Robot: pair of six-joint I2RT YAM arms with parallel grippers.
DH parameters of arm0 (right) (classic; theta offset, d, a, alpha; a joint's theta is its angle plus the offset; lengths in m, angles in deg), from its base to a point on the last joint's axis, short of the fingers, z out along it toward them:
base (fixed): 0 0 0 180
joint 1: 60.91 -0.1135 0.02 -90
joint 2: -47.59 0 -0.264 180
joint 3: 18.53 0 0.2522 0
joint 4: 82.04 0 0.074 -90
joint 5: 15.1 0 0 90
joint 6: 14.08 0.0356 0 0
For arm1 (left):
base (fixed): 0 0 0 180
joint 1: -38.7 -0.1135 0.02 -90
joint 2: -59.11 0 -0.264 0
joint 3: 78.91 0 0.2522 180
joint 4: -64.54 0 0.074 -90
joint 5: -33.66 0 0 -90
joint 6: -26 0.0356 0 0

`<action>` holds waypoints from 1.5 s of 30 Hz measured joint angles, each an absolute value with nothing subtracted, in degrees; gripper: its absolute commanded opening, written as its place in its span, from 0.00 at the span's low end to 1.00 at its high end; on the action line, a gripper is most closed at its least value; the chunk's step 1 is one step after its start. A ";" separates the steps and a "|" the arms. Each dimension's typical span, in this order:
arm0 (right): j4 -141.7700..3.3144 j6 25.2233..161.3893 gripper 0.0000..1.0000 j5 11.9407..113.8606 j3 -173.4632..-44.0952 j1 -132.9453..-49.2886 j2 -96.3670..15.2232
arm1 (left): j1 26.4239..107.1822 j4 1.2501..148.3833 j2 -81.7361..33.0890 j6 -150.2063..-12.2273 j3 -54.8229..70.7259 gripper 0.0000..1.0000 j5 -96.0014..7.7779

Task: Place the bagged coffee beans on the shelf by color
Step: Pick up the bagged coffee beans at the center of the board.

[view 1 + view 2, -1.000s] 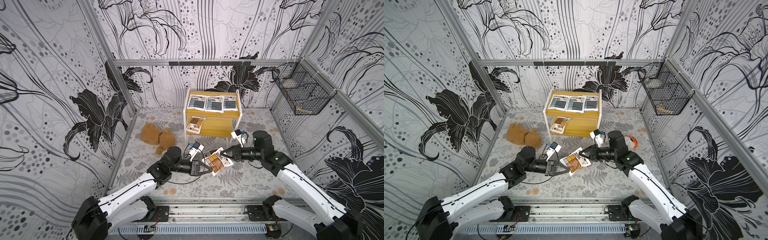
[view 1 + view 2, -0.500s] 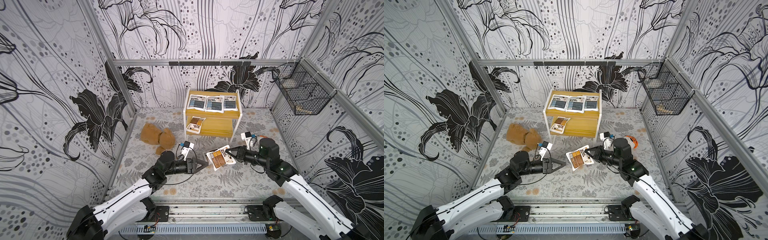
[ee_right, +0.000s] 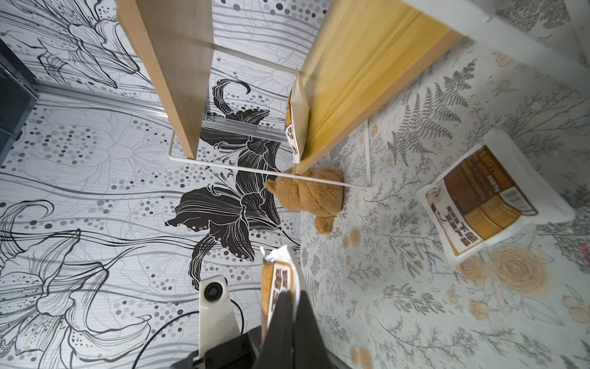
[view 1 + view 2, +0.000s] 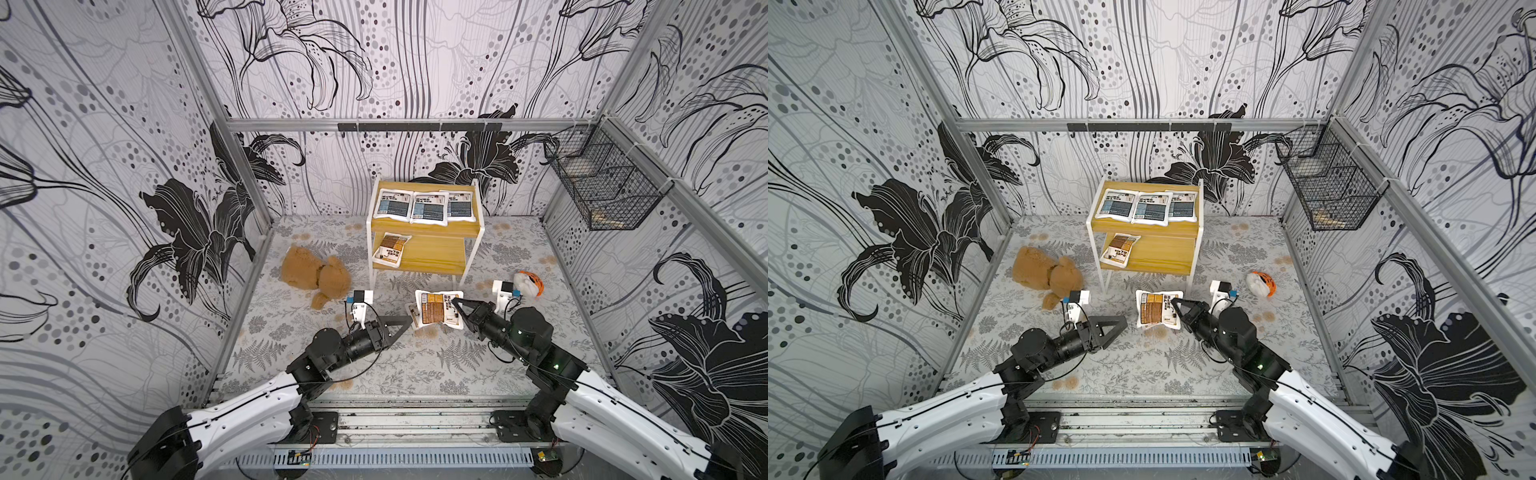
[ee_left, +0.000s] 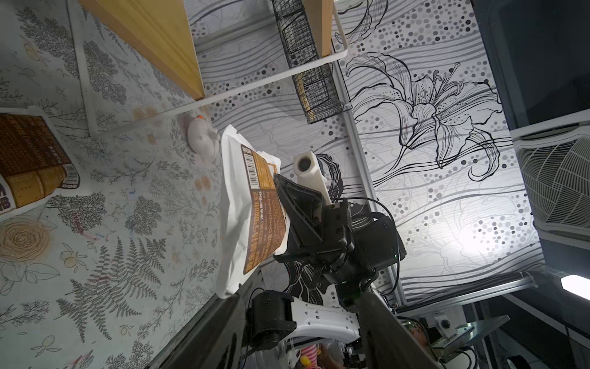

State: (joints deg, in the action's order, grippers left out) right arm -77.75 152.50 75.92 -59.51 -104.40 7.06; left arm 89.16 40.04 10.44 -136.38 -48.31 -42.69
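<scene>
My right gripper (image 4: 457, 302) is shut on the edge of a brown-orange bagged coffee pouch (image 4: 436, 309), held above the floor in front of the shelf (image 4: 424, 226); the wrist view shows its fingers (image 3: 292, 306) pinching it. Another brown-orange pouch (image 3: 485, 204) lies on the floor, partly hidden under the held one in both top views. My left gripper (image 4: 405, 322) stands open and empty just left of the held pouch. Three blue-grey pouches (image 4: 429, 206) lie on the top board. One brown-orange pouch (image 4: 390, 248) sits at the left of the lower board.
A brown teddy bear (image 4: 316, 276) lies on the floor left of the shelf. A white-and-orange ball toy (image 4: 528, 283) sits to the right, behind my right wrist. A black wire basket (image 4: 602, 191) hangs on the right wall.
My left gripper opened, let go of the pouch and moved a little toward the shelf. The right gripper kept the pouch and moved it right.
</scene>
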 measured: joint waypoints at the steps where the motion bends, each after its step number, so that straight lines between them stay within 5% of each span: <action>1: -78.43 152.85 0.00 76.79 -59.51 -104.92 6.49 | 89.66 39.32 9.94 -136.42 -48.31 0.62 -43.52; 26: -85.12 156.08 0.00 85.84 -59.56 -112.86 2.86 | 99.52 27.99 -5.91 -136.68 -43.68 0.59 -52.64; 38: -85.73 157.17 0.00 89.20 -59.56 -114.48 2.95 | 99.78 28.85 -10.10 -135.04 -40.73 0.38 -53.90; 45: -86.19 157.81 0.00 89.55 -59.56 -115.07 2.64 | 99.81 32.52 -10.13 -133.75 -39.35 0.14 -54.69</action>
State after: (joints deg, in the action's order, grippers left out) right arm -86.19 157.81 89.55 -59.56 -115.07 2.64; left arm 99.81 32.52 -10.13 -133.75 -39.35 -54.69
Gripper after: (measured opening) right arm 0.041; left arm 0.193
